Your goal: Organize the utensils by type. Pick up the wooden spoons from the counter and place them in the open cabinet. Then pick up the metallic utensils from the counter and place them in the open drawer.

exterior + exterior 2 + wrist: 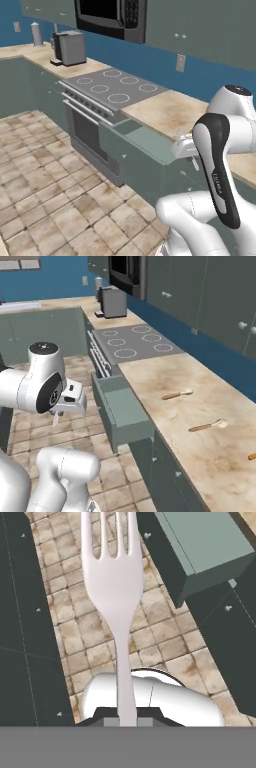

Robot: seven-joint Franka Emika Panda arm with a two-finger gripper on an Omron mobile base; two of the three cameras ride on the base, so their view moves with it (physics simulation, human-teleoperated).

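My gripper (127, 719) is shut on the handle of a metallic utensil, a pale silver fork (117, 587) whose tines point away from the hand. It hangs over the tiled floor beside the open drawer (200, 547). From the right base, the gripper (62, 410) holds the fork (56, 419) left of the drawer (122, 406). Two wooden spoons (177, 394) (207, 426) lie on the counter (165, 373), well apart from the gripper. From the left base, the hand (184, 148) sits just to the right of the drawer (145, 137). The open cabinet is out of view.
A cooktop (135, 343) sits in the counter beyond the drawer, with a microwave (112, 15) above it and a grey appliance (70, 47) further along. An orange-brown handle end (251, 456) shows at the counter's right edge. Shut wall cabinets (200, 291) hang overhead.
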